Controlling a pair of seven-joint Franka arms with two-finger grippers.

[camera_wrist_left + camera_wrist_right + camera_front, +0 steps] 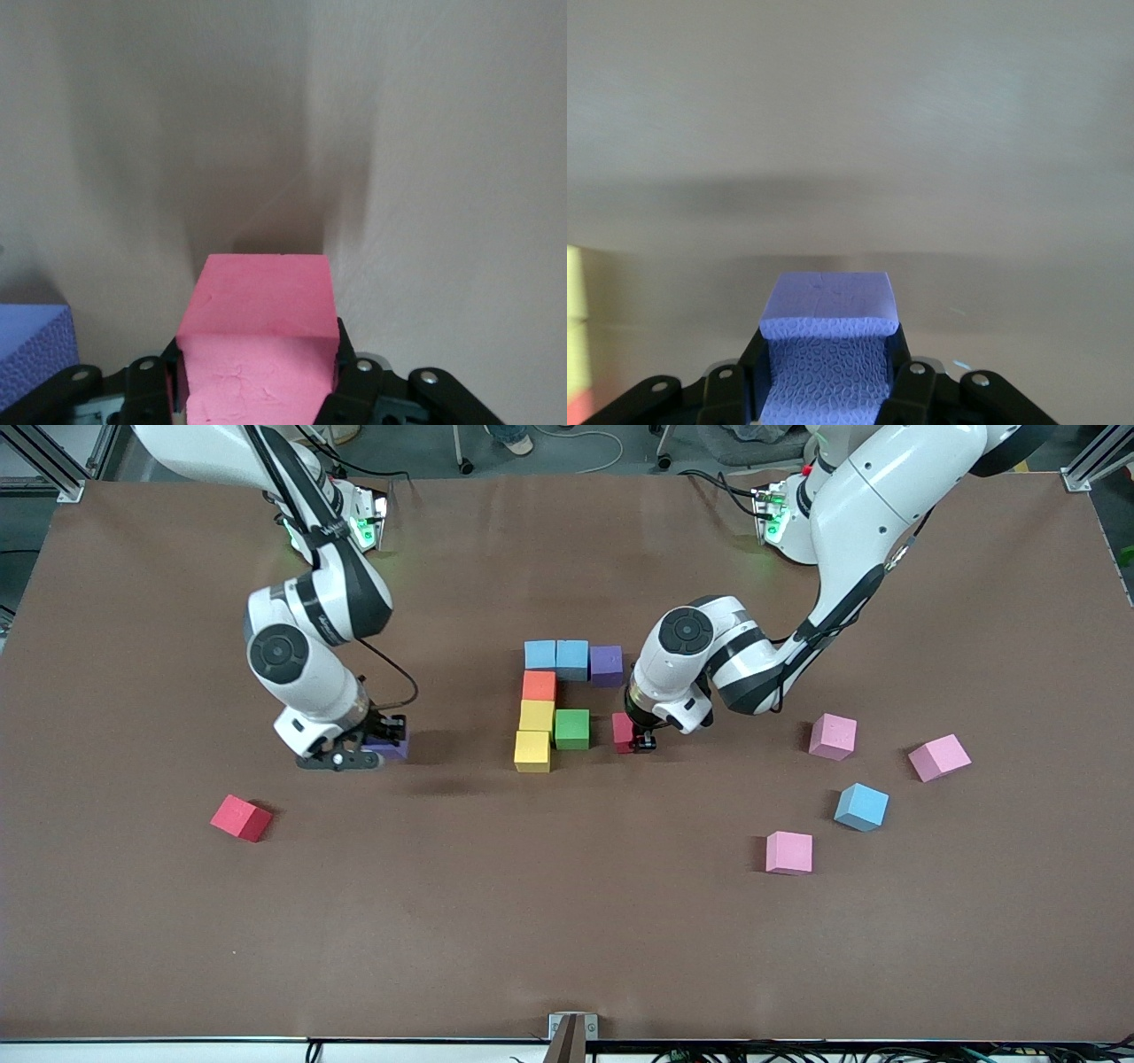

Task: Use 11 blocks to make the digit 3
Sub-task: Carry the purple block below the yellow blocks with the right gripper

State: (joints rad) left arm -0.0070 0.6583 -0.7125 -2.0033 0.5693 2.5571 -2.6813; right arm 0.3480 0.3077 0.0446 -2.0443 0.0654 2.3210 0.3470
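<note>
Seven blocks form the partial digit 3 [561,701] at frame centre. Beside its green cube, the left gripper [640,737] pinches a red block [623,732]; centre-left, the right gripper [383,746] clamps a purple block [391,747].

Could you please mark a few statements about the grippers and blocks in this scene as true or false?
1. The left gripper is shut on a red block. True.
2. The right gripper is open over bare table. False: it is shut on a purple block.
3. The green block touches a yellow block. True.
4. Three pink blocks lie loose toward the right arm's end of the table. False: they lie toward the left arm's end, as does a blue block.
5. A loose red block lies nearer the front camera than the right gripper's block. True.
</note>
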